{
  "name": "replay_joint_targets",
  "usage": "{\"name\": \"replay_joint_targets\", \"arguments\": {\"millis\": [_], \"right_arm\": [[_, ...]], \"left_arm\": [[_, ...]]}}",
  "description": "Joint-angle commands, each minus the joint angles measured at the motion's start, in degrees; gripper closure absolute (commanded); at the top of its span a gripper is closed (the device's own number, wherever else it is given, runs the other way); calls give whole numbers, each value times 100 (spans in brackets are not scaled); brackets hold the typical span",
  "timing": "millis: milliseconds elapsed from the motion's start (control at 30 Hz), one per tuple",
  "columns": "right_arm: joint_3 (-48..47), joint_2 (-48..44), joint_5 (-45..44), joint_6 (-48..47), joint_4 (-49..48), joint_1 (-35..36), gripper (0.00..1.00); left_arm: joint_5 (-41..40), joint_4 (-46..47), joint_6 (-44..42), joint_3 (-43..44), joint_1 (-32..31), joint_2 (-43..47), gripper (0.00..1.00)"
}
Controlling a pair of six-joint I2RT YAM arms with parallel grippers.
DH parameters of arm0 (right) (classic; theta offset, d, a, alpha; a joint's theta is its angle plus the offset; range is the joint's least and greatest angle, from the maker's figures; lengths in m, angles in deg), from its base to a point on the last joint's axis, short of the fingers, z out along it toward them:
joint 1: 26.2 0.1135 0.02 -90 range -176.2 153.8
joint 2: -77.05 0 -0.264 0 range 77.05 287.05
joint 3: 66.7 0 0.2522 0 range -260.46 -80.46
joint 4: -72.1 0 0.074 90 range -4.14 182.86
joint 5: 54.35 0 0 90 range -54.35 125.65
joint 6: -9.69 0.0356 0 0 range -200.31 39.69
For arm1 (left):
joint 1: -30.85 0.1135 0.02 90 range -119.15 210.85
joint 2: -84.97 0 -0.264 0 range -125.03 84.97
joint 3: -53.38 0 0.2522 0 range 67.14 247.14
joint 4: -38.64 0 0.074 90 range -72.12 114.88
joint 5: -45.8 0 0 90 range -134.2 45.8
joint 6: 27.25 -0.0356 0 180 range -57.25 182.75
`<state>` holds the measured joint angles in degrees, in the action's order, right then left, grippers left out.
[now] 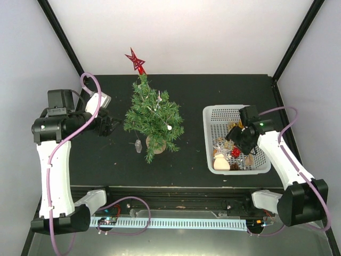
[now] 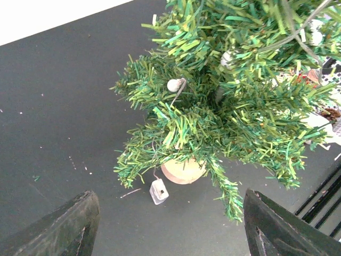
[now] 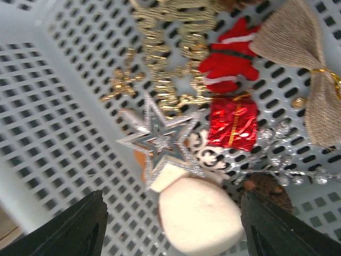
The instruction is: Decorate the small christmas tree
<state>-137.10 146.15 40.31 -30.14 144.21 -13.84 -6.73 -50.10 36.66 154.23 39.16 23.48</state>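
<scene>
The small christmas tree (image 1: 153,114) stands upright mid-table on its tan base (image 2: 184,170), with a red star (image 1: 135,60) on top and a string of small white bulbs. My left gripper (image 1: 109,125) hovers just left of the tree, open and empty; in its wrist view (image 2: 170,232) the tree (image 2: 229,90) fills the upper right. My right gripper (image 1: 238,140) reaches down into the white basket (image 1: 213,109). It is open (image 3: 173,234) with a cream snowman-like ornament (image 3: 200,213) lying between its fingers, untouched. A silver star (image 3: 162,141) rests against that ornament.
A small clear battery box (image 2: 159,191) lies on the table by the tree base. The basket floor (image 3: 64,106) also holds a red foil gift (image 3: 232,124), a red felt figure (image 3: 229,64), a burlap bow (image 3: 309,69), gold glitter lettering (image 3: 170,53) and a pine cone (image 3: 269,192).
</scene>
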Motion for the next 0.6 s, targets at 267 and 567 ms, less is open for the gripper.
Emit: {"name": "replay_joint_targets", "arguments": {"millis": [267,567], "right_arm": [[621,429,-80,40,-315,-441,31],[921,657,-27,-14,-674,-518,41]], "left_arm": [[165,528,333,-261,56,-152,26],[291,602,313,-325,97,-209,26]]}}
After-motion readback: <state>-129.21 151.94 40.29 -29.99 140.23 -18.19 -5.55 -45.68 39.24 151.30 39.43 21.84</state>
